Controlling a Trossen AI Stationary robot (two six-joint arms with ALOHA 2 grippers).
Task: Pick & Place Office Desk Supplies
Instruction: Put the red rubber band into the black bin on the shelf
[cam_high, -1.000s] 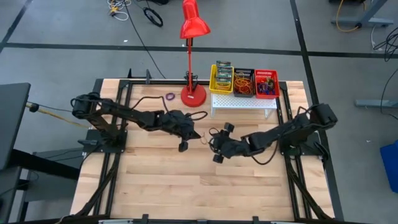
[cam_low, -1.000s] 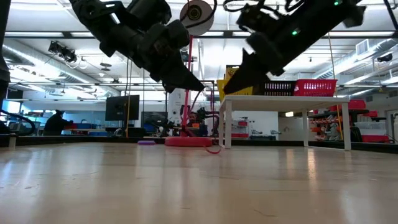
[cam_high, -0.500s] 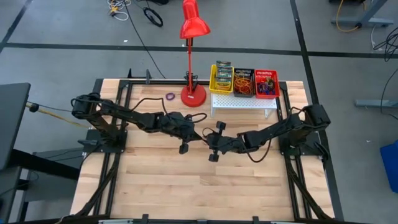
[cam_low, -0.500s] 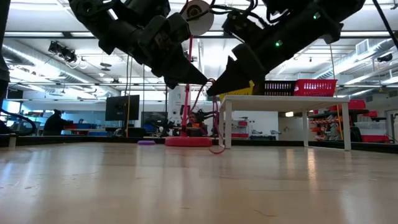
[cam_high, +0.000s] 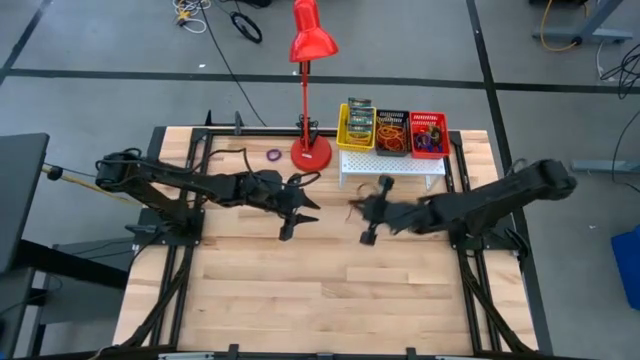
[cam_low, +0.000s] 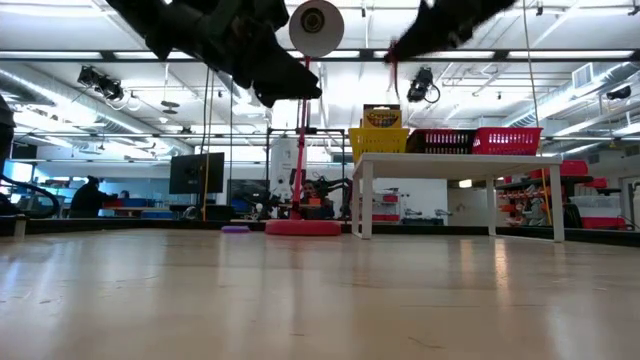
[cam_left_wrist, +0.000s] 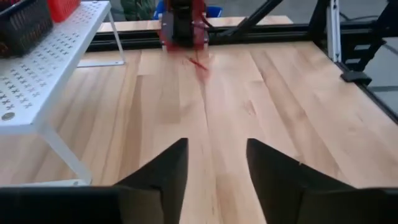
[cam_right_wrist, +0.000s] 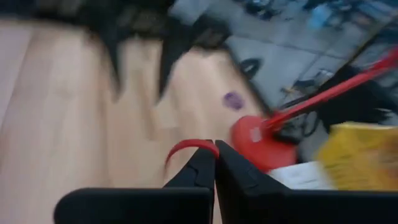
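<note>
Handover complete: the right gripper (cam_right_wrist: 214, 163), jaws clenched on the red band (cam_right_wrist: 189, 147), has withdrawn toward the stand (cam_high: 392, 163). The left gripper (cam_high: 298, 212), jaws now released, has pulled back, empty, above the tabletop (cam_high: 320, 290).

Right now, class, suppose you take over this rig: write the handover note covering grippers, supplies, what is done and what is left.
Left gripper: open, empty, above mid-table.
Right gripper: shut on a red rubber band, raised near the white stand.
On the stand: yellow basket with crayon boxes, black basket with bands, red basket.
Done: band picked up.
Left: place it; a purple band lies by the lamp base.
</note>
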